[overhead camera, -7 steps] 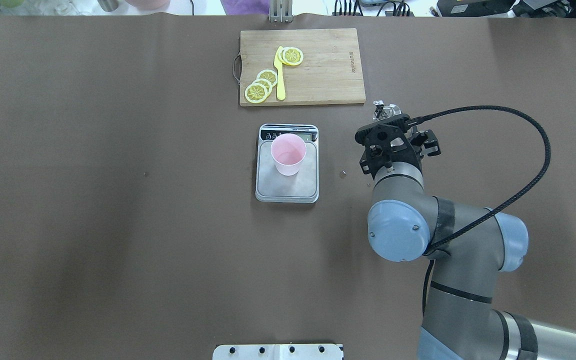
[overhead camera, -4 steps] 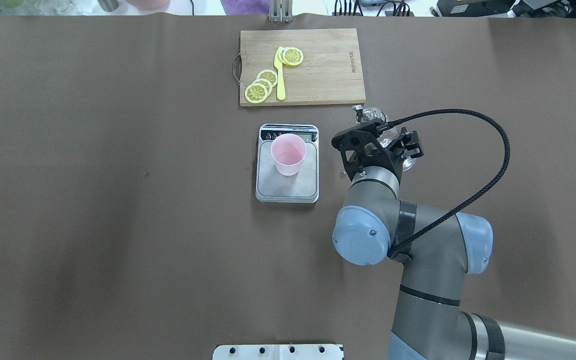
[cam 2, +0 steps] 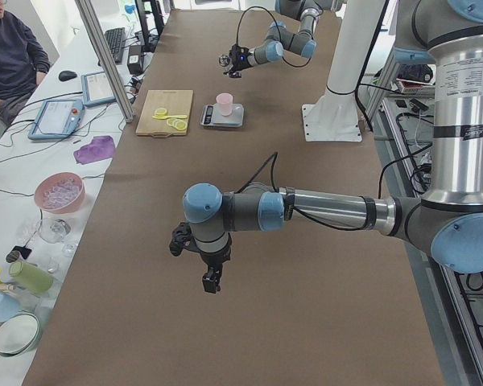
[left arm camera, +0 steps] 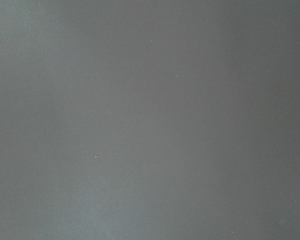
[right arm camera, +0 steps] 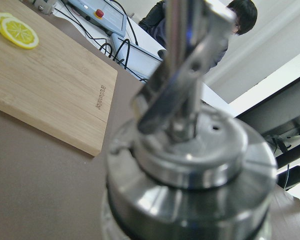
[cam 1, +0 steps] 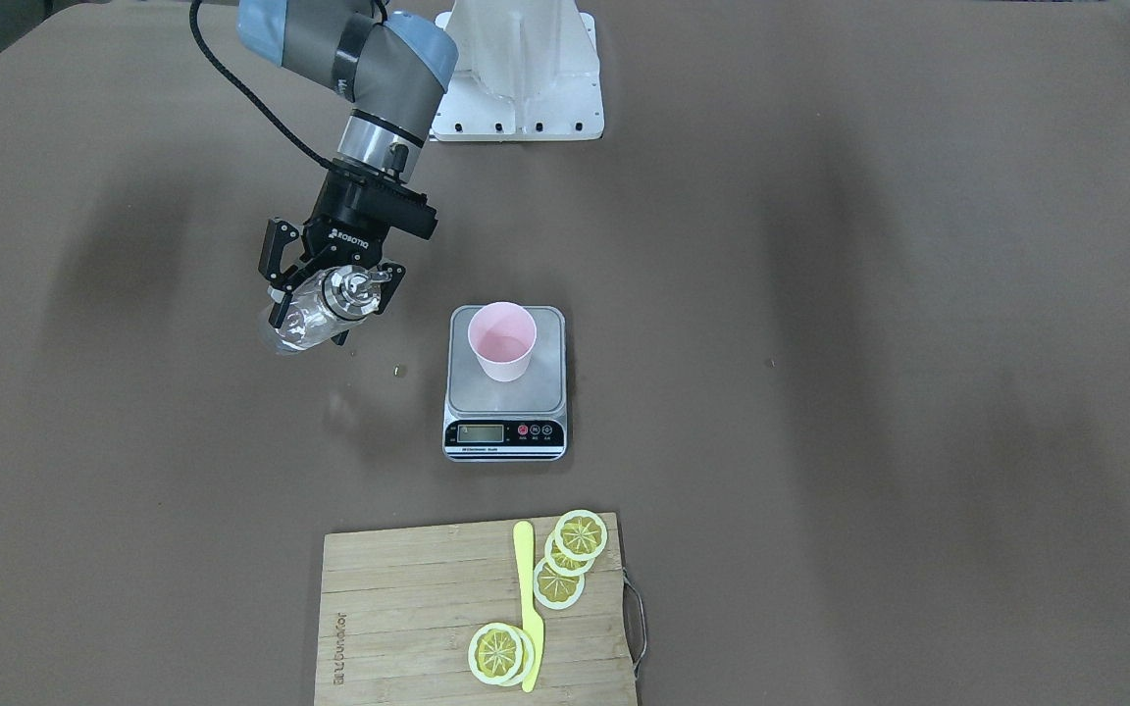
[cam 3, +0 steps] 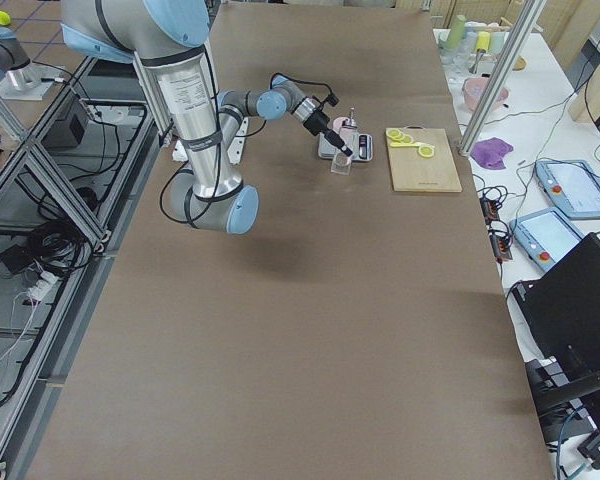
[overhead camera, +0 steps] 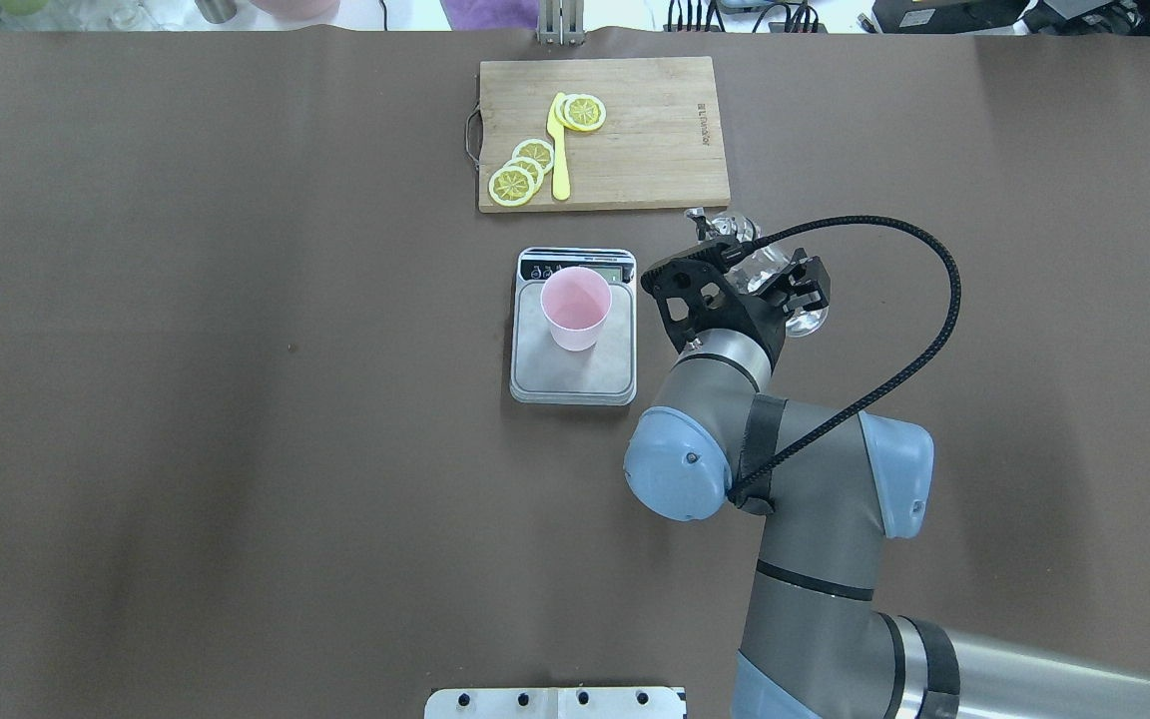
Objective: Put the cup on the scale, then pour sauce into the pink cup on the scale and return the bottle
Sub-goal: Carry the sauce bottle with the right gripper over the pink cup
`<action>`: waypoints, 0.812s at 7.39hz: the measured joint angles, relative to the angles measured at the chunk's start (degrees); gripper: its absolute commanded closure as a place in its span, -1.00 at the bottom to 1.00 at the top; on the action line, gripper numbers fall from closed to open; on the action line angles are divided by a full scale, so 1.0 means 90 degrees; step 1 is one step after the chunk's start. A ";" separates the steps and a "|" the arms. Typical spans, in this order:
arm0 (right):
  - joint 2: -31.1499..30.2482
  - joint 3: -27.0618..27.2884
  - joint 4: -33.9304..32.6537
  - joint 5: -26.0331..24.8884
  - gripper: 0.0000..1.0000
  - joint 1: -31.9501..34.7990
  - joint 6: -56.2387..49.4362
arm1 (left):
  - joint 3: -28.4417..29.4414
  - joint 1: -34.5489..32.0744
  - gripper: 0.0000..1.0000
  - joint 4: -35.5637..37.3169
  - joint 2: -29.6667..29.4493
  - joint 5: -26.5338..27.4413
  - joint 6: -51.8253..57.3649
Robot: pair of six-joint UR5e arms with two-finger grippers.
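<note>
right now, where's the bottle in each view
Front-facing: bottle upper left, in the right hand.
Overhead: right of centre.
Exterior left: top centre, tiny.
Exterior right: top centre.
Left wrist: not in it.
Right wrist: fills the frame.
Landmark: wooden cutting board.

The bottle [cam 1: 298, 322] is clear glossy glass with a polished metal spout top. The cup [cam 1: 501, 343] looks like matt pink plastic. The scale [cam 1: 545, 384] has a dull brushed steel platform. The cutting board [cam 1: 398, 598] is bare grained wood, and the table [cam 1: 820, 294] is matt brown.
</note>
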 measured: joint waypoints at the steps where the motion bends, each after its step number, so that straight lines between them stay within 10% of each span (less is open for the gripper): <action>1: 0.0242 -0.0106 -0.0569 -0.0014 1.00 0.0000 0.0402 | 0.0002 -0.0002 -0.97 -0.0009 0.0047 0.0000 0.0004; 6: 0.1143 -0.1234 -0.2078 -0.0133 1.00 -0.0032 0.1908 | 0.0007 -0.0002 -0.97 -0.0022 0.0157 -0.0006 0.0016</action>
